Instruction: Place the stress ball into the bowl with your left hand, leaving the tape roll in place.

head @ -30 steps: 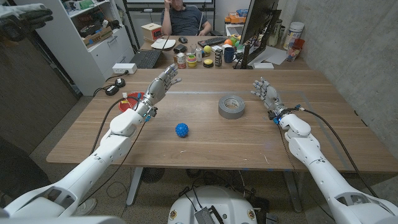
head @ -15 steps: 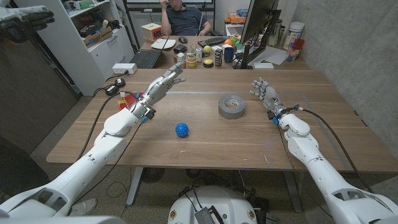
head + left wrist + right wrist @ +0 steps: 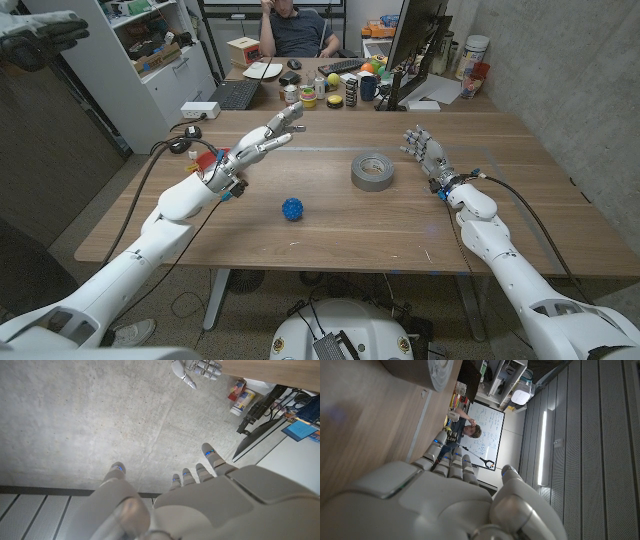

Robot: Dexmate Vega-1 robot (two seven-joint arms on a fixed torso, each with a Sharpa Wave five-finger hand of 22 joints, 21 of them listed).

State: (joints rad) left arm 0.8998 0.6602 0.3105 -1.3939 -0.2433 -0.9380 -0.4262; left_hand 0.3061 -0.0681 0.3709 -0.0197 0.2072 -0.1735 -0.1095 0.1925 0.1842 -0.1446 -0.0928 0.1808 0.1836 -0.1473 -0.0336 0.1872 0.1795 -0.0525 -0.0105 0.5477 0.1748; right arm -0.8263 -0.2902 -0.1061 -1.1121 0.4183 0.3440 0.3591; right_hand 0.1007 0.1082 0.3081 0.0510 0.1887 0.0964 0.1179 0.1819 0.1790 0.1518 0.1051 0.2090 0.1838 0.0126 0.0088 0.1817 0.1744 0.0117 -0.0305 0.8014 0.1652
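I have the stress ball [image 3: 292,208] sitting alone on the wooden surface [image 3: 330,235], near the tape roll [image 3: 373,171] on that roll's left and a little closer to me, the two clearly apart. My left hand [image 3: 250,150] hangs in the air further left of the tape roll than the ball is and beyond the ball, its fingers [image 3: 281,122] stretched out and apart, holding nothing. My right hand [image 3: 424,152] stands just on the other side of the tape roll, fingers extended and empty.

The ball is blue and looks nubbed all over; I judge it light and squashy, so it should give under pressure and its bumps should help against slipping. Being round, it will likely roll if I nudge it from one side. I would come down over it and close on opposite sides at its widest part, gently, approaching from the side away from the tape roll so the roll is not touched.

A red object [image 3: 207,158] shows behind my left arm; whether it is the bowl I cannot tell.
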